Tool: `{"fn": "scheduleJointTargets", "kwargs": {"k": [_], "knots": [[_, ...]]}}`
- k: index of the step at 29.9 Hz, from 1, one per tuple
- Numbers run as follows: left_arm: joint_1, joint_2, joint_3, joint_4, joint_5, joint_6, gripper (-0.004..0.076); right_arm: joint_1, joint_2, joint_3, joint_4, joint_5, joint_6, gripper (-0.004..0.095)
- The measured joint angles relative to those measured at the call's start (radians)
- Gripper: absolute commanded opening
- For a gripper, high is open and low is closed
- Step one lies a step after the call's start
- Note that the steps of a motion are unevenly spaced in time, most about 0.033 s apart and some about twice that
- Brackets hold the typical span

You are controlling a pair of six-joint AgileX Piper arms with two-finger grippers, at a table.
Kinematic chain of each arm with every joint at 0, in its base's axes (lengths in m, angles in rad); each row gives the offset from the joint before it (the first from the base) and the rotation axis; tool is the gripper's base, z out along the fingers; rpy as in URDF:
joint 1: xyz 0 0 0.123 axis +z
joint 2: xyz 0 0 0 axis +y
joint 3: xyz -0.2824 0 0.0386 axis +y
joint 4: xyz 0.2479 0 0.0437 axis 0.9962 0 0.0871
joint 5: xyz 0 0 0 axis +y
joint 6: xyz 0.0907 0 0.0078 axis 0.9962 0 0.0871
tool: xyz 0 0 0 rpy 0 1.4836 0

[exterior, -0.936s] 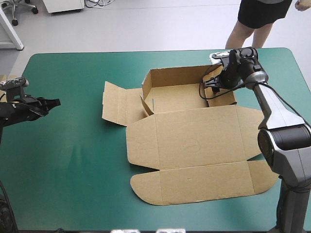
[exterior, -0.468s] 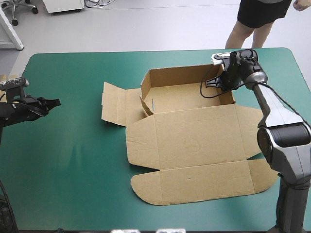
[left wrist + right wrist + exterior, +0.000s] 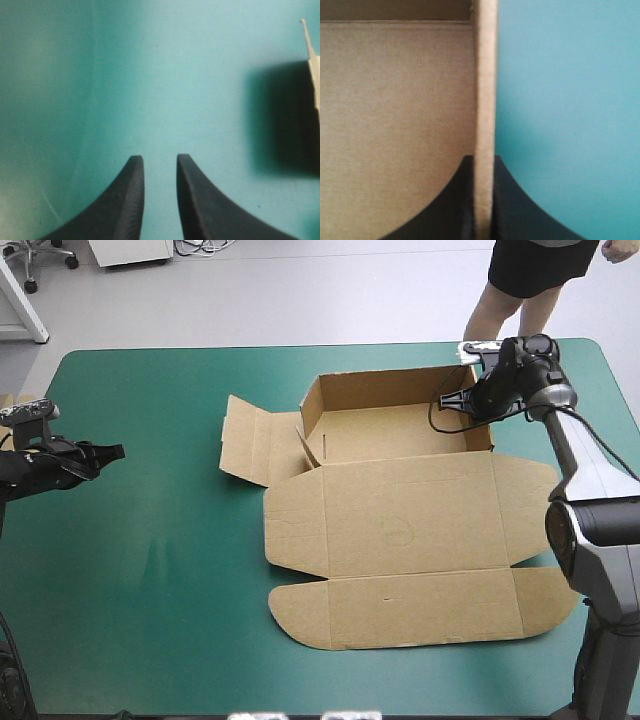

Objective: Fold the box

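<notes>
Brown box (image 3: 400,520): open tray, lid flat; right gripper (image 3: 483,159) clamped on right wall; left gripper (image 3: 156,158) narrowly parted over teal-green cover (image 3: 150,560).

The worktop (image 3: 150,560) before me has a teal-green cover (image 3: 150,75), plain and smooth, and its two far corners are rounded. At the left edge of the worktop I see a small corner of another brown board (image 3: 8,400); the rest of it is out of view.
</notes>
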Motion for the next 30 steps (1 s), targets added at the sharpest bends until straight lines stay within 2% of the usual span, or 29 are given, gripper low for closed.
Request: {"fn": "scheduleJointTargets", "kwargs": {"k": [10,18,22,30], "knots": [[0.0,0.0,0.001,0.0,0.0,0.0,0.0167,-0.036,-0.15,0.0,0.045,-0.011,-0.046,-0.0012],[0.0,0.0,0.089,-0.012,-0.079,0.001,0.0167,-0.037,-0.287,0.0,0.088,-0.045,-0.091,-0.0013],[0.0,0.001,0.148,-0.064,-0.126,0.026,0.0167,-0.038,-0.352,0.0,0.14,-0.063,-0.118,-0.0013],[0.0,0.063,0.162,-0.198,-0.136,0.108,0.0167,-0.038,-0.432,-0.03,0.274,-0.059,-0.166,-0.0013]]}}
